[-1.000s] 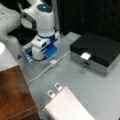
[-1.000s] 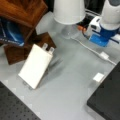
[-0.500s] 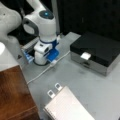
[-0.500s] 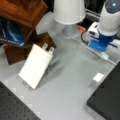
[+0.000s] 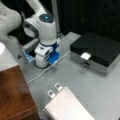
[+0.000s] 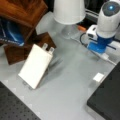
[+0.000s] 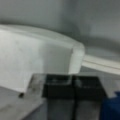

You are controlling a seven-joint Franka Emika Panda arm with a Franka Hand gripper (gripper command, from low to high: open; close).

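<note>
My gripper (image 5: 43, 62) points down at the grey table beside a white inline switch (image 5: 28, 53), in a front view's left half. From the opposite side the gripper (image 6: 99, 47) is at the upper right, with a blue part low on it. In the wrist view the two dark fingertips (image 7: 58, 87) meet with nothing between them, so the gripper (image 7: 72, 86) is shut. Just past them lies a white block (image 7: 37, 62) with a white cable (image 7: 100, 65) running off to the right. The cable (image 5: 45, 71) crosses the table under the hand.
A black box (image 5: 100, 50) with a white tag stands at a front view's right. A white notebook with clips (image 5: 67, 105) leans near a brown wooden block (image 5: 12, 95). A white lamp (image 6: 68, 11) and stacked wooden pieces (image 6: 22, 15) stand at a front view's top.
The arm has come down towards the table by the inline switch and cable. Nothing else has moved.
</note>
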